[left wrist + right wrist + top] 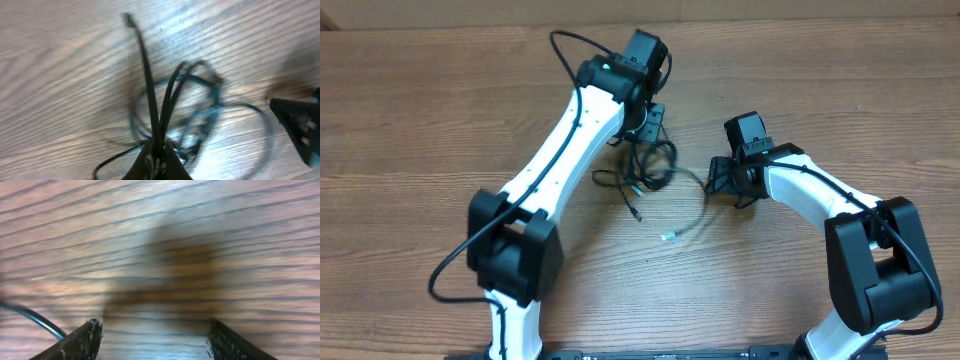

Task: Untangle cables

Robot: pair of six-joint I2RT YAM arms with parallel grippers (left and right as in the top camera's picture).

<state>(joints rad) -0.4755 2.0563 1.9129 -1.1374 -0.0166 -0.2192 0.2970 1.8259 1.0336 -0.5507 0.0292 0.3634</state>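
Left wrist view: clamps the left gripper [156, 162] hard on several strands of the cables [190, 105], with loose loops spilling across the wooden table [60, 75]. Overhead: sits bunched mid-table, between both arms. Right wrist: spreads the right gripper [155, 329] wide, grasps nothing, with one black strand [35, 317] just beside a finger.

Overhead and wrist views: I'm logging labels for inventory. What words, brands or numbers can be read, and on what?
None can be read.
Left arm, right arm: no logo or number shows.
Cables: no print shows.
Pale plug: too small to show any marking.
Table: bare wood grain, no text.
Both wrist views are too blurred to read anything.
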